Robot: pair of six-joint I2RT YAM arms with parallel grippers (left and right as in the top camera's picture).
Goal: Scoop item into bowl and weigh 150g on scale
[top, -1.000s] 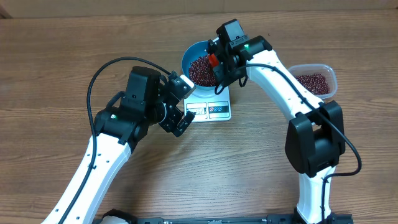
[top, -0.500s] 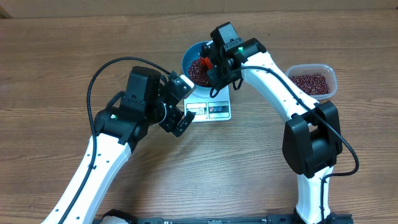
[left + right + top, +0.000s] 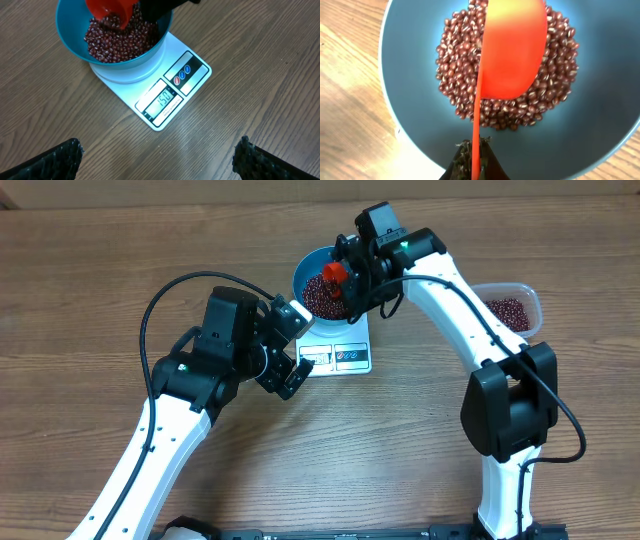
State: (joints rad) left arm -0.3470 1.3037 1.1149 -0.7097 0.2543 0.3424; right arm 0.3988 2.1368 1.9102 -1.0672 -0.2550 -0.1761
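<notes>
The blue bowl (image 3: 303, 268) stands on the white scale (image 3: 345, 356) and holds a pile of red-brown beans (image 3: 318, 292). My right gripper (image 3: 352, 280) is shut on the thin handle of a red scoop (image 3: 333, 273), which hangs tilted over the beans (image 3: 455, 75) with its cup (image 3: 512, 50) showing its underside. In the left wrist view the scale's display (image 3: 162, 100) shows digits that look like 150. My left gripper (image 3: 297, 360) hovers open beside the scale's near-left corner, nothing between its fingers (image 3: 60, 160).
A clear plastic tub (image 3: 530, 298) with more beans (image 3: 505, 312) sits at the right, behind the right arm. Bare wooden tabletop (image 3: 250, 100) surrounds the scale.
The right wrist has shifted slightly over the bowl and the scoop has turned, its red cup now nearer the bowl's back. The left arm has not moved.
</notes>
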